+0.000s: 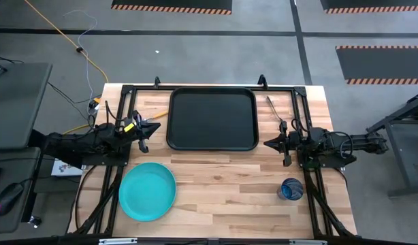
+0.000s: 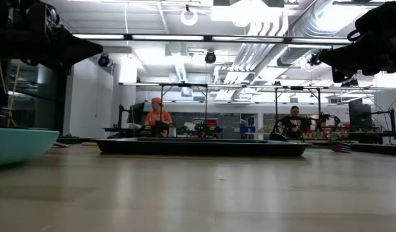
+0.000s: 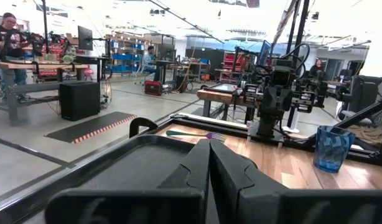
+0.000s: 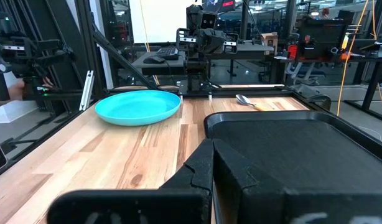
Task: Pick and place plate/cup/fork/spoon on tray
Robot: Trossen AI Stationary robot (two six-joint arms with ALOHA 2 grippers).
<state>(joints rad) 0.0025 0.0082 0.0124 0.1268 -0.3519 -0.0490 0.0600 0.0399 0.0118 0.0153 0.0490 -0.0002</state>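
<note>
1. Nearest the low camera is bare bench; the turquoise plate sits at the near-left part of it, well apart from the tray.
2. I see the tray empty at bench centre-back, between the two arms, so I judge nothing placed yet.
3. Left hand is parked just beside the tray's left rim, fingers fully together, holding nothing. Right hand is beside the tray's right rim, likewise closed and empty.
4. Cup stands upright near the right front corner, closer to the right arm. Fork lies right of the tray, apart from it.
5. Spoon lies left of the tray, near the left arm.
6. My reading: items are split either side so each arm serves its own half. Both hands must open before any pick.
</note>
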